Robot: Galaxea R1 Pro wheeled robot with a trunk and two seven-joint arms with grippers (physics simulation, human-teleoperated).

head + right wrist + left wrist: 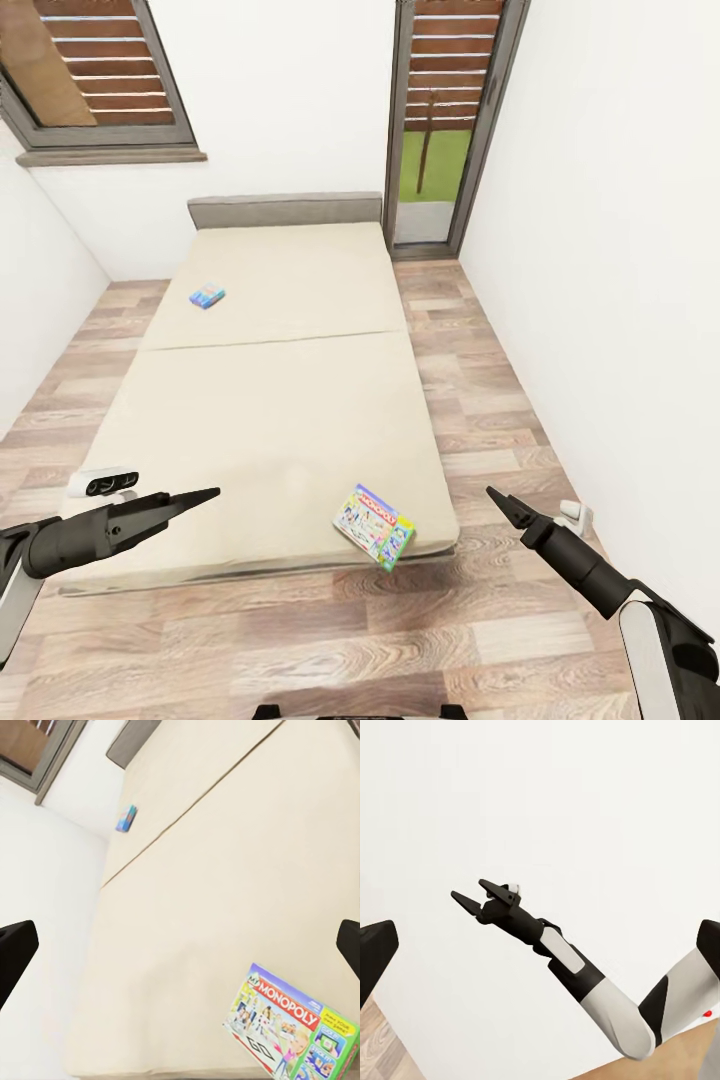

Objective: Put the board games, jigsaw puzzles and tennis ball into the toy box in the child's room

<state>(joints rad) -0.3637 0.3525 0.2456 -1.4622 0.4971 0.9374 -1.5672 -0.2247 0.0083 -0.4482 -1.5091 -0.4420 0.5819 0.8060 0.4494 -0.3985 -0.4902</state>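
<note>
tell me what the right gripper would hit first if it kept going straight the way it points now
Probably the bed: the right gripper points over the beige mattress, with the Monopoly box off to one side of its line. Depth is unclear, so where it would land is uncertain.

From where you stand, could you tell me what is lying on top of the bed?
Two board games lie on the bed: the Monopoly box at its near right corner, jutting over the edge, and the small blue box toward the headboard. Nothing covers either.
</note>
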